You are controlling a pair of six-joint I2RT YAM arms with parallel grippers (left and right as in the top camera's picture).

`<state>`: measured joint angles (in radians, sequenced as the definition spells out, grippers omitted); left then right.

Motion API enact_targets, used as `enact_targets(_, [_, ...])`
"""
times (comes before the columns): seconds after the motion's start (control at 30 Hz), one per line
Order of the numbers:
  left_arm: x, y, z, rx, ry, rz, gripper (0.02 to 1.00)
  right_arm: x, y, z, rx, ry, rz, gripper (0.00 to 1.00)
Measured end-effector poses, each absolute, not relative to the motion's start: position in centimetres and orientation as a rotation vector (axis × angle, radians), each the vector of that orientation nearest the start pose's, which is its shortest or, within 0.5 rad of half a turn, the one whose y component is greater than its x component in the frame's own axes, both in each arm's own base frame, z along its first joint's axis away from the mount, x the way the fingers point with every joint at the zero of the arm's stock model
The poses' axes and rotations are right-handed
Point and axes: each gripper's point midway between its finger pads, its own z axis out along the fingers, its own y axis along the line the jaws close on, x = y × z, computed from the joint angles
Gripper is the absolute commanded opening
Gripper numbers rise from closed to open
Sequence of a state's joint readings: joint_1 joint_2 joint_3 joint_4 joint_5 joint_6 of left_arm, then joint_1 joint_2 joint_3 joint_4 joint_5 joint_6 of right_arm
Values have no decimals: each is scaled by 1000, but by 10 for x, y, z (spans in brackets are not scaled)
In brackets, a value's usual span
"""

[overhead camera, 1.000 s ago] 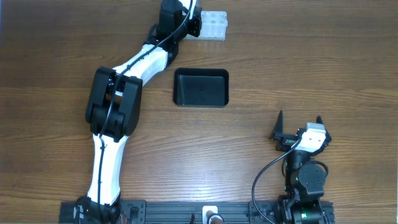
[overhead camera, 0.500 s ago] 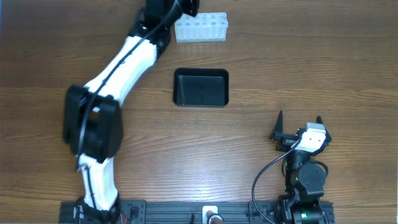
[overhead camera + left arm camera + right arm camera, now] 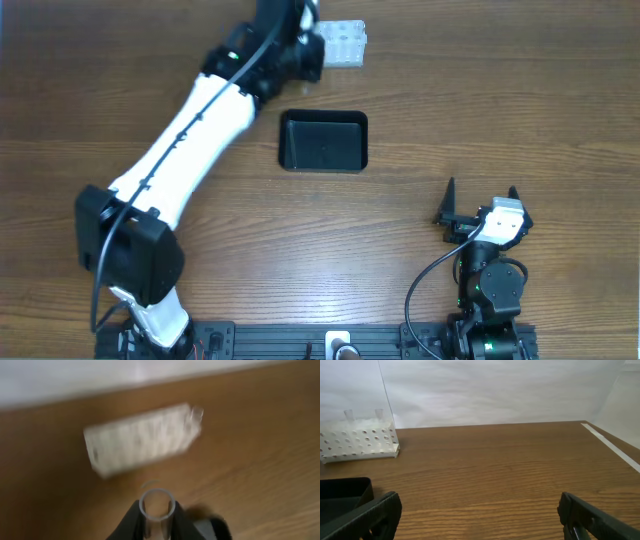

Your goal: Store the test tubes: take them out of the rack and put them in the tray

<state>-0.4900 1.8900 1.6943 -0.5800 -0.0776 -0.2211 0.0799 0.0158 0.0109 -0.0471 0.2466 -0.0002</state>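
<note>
Left fingers (image 3: 125, 525) pinch test tube (image 3: 157, 507), open mouth toward wrist camera; right fingers (image 3: 365, 516) spread.

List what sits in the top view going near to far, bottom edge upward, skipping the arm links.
Going up: right hand, open → tray → rack. The left hand, shut on a test tube, sits level with the rack, so it's left out.

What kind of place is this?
Probably a robot lab bench: a wooden table holds a white test tube rack and a black tray, and the left gripper holds a clear test tube.
</note>
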Motion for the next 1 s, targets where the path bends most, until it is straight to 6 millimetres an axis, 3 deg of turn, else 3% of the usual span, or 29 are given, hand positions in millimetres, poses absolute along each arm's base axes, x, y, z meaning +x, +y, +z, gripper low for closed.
enact_targets(0.17, [444,-240,147,191,2464,-170,40,244,-23,164,125,1618,-139,991])
enact_targets(0.3, [436,-231,120,113,2504,-135,40,244,-23,164,125,1618,-139,991])
enact_targets(0.87, [437,-229,67,35,2537,-113,51,244,-23,164,125,1618,-139,991])
enact_targets(1.0, [435,-230,64,37,2543,-112,56,244,-23,164,125,1618,-139,991])
